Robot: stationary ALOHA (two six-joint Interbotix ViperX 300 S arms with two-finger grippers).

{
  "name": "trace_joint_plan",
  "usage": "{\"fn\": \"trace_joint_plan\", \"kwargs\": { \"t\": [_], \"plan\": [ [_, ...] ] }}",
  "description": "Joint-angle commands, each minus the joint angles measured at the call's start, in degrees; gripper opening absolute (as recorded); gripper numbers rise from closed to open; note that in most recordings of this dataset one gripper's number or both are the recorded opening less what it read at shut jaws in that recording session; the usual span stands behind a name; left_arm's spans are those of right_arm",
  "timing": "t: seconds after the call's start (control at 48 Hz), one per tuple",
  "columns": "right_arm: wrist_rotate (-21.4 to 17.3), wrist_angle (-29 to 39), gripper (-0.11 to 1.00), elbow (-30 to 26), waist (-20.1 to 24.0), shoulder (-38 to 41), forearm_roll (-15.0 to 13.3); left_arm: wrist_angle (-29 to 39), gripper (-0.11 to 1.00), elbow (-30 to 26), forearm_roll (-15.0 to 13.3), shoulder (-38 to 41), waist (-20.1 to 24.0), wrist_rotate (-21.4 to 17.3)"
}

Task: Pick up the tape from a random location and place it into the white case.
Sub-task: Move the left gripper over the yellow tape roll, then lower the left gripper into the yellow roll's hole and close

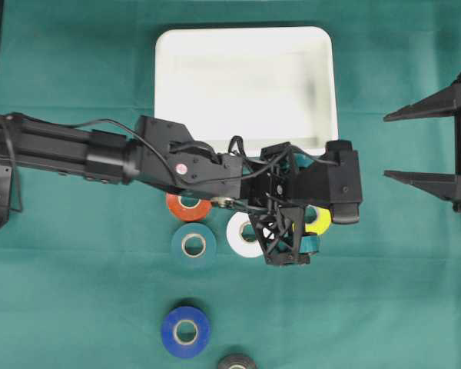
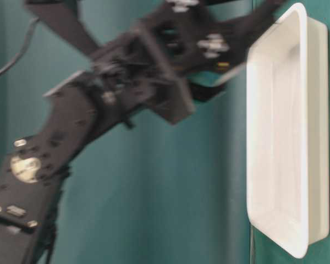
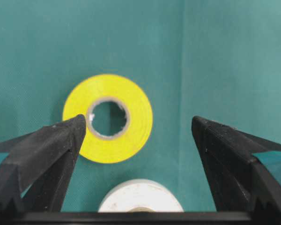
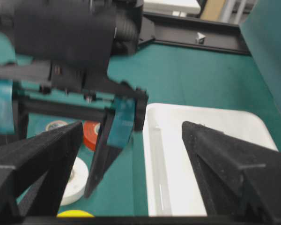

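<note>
1. The yellow tape roll [image 3: 107, 118] lies flat on the green cloth [image 1: 77, 292]. It sits just below the near right corner of the white case [image 1: 246, 86] in the overhead view, mostly hidden there by the left arm.
2. The left gripper [image 3: 138, 129] hovers over the roll with its jaws spread wide. In the wrist view one fingertip [image 3: 75, 129] overlaps the roll's left edge, while the other stands well to its right; nothing is pinched.
3. The white case rests on the cloth above the rolls. What shows of its inside holds nothing.
4. A white roll [image 1: 242, 234] lies just beside the yellow one. Further left are an orange roll [image 1: 186, 206] and a teal roll [image 1: 194, 244].
5. A blue roll [image 1: 185, 331] and a dark roll [image 1: 237, 362] lie nearer the bottom edge.
6. The right gripper [image 1: 392, 146] waits at the right edge, jaws spread, holding nothing.
</note>
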State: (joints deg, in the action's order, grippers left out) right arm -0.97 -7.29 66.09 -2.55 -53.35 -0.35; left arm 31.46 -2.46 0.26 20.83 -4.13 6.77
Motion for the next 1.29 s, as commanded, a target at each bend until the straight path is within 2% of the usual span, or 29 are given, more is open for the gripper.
{"fn": "trace_joint_plan", "kwargs": {
  "t": [0.0,0.458,1.27],
  "plan": [
    [-0.1,-0.3,0.91,-1.0,-0.1,0.4,0.0,-0.9,0.99,-0.5,0.1,-0.5,0.1,0.1],
    [-0.1,-0.1,0.91,-0.7,-0.1,1.1,0.0,-5.5,0.99,-1.2,0.1,4.8,-1.1,0.1],
    [0.0,-0.1,0.91,-0.4,-0.4,2.2,0.0,-7.0,0.99,-1.3,0.0,10.6,0.0,0.9]
  ]
}}
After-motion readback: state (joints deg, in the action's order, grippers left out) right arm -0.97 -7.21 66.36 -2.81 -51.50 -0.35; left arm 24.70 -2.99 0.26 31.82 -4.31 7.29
